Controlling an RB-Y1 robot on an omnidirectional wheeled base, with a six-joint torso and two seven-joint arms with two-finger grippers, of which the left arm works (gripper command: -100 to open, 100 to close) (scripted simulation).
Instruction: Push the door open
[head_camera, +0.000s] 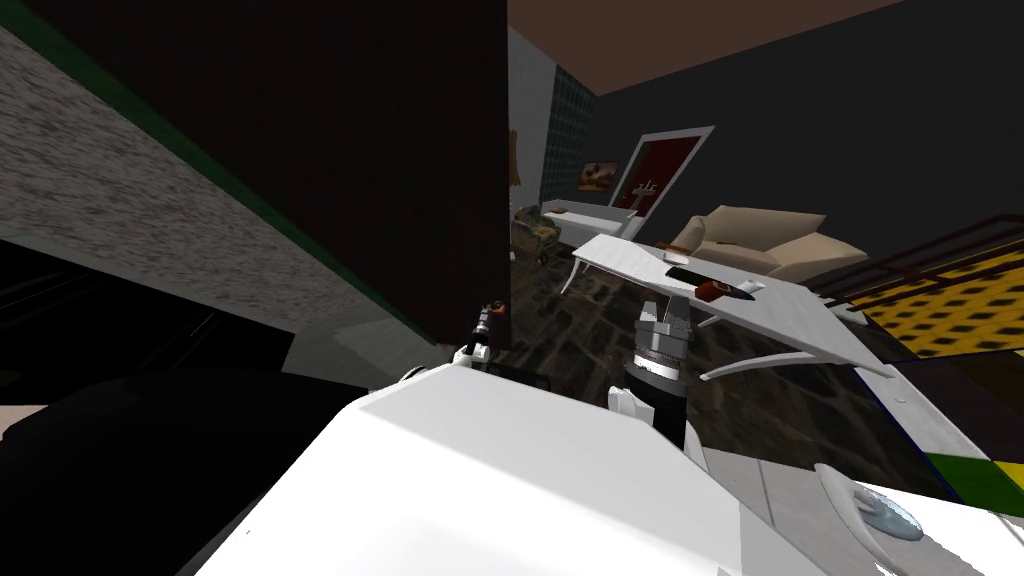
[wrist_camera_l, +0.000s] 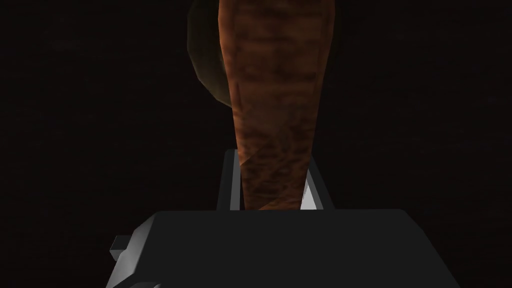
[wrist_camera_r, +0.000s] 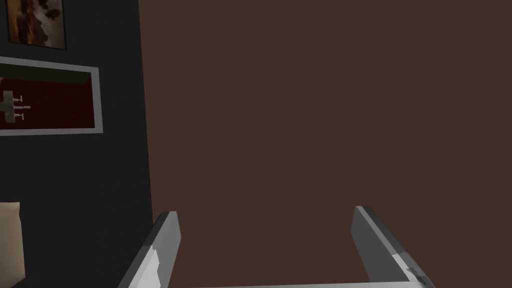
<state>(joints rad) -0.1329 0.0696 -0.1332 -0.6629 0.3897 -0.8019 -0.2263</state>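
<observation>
Dark brown and flat, the tall door panel (head_camera: 380, 150) is the largest item and the reference for all positions below. A room containing a white slab-topped bench (head_camera: 620, 262) is visible past the door's free vertical edge. On this evidence the door is judged partly open, not fully swung.

Right arm: raised beside the door's free edge, on the bench side, taking no part in the work. The right pincer (wrist_camera_r: 265, 215) has its two blades spread wide with nothing between them.

Left arm: low against the door face, close to the free edge. The left pincer (wrist_camera_l: 272, 172) is closed, both blades pressing the sides of the reddish-brown, wood-grained lever handle (wrist_camera_l: 272, 100) mounted on the door.

Status: grasp of the handle complete. Outstanding: drive the door away through the handle until the opening is wide enough to pass.
</observation>
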